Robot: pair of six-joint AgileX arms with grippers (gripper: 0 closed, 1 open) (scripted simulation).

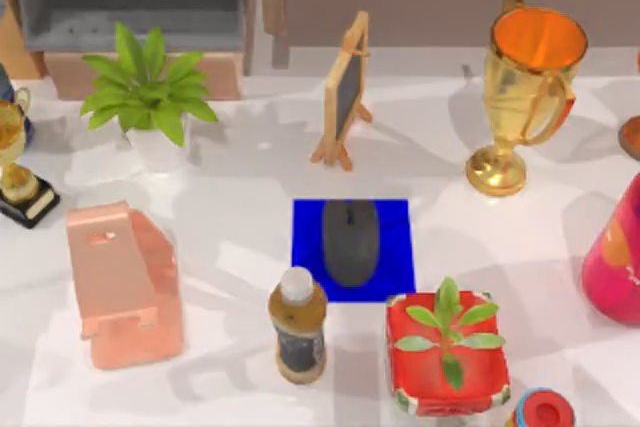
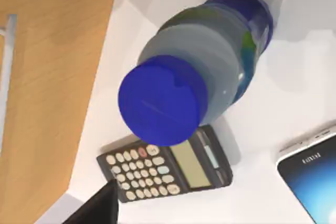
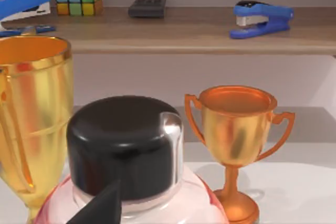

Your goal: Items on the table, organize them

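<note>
Closest to the left wrist camera, a blue-capped clear plastic bottle point(image 2: 197, 85) stands over a dark pocket calculator point(image 2: 168, 169), with the black-edged smartphone point(image 2: 311, 174) and its blue screen just beside them on the white marbled table point(image 2: 294, 77). From above, the dark grey oval computer mouse point(image 1: 350, 241) lies on a blue square mat point(image 1: 398, 222). Whether either claw is apart or together, I cannot tell.

You're seeing a bottle point(image 1: 298, 325) standing beside the mat point(image 1: 395, 222). A planter point(image 1: 447, 355) is sitting near a trophy point(image 1: 522, 92).
</note>
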